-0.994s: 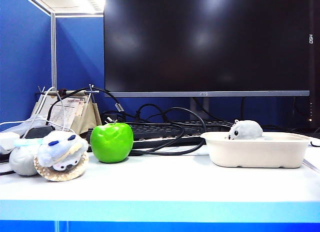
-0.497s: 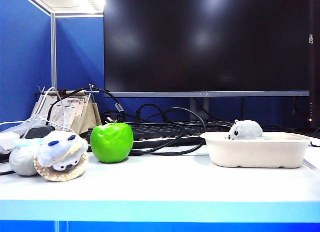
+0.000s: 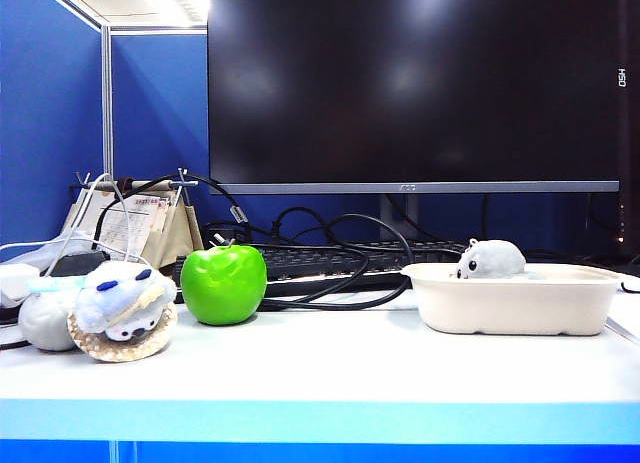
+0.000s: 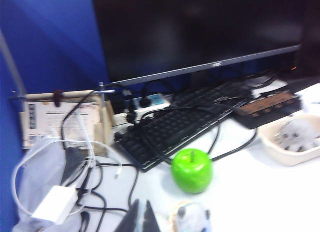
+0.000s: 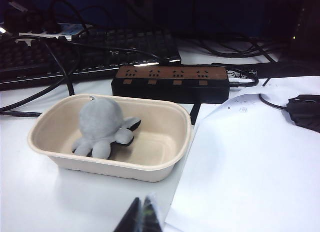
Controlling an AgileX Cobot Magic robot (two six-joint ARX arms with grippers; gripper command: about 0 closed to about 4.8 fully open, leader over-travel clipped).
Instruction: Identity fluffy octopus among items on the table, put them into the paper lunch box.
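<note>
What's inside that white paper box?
A small grey plush octopus sits inside the off-white paper lunch box, nothing else visible. Its tentacles cover the floor beneath it. Both grippers are shut, away from it.

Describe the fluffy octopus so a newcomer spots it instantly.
Find the black monitor; below its right half sits the off-white paper lunch box on the white table. The fluffy octopus lies inside it: small, light grey, round head, stubby tentacles, the only thing in the box.

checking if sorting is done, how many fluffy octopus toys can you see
1: the fluffy octopus lies inside the paper lunch box. None shows beside the green apple; more could hide behind the clutter.
</note>
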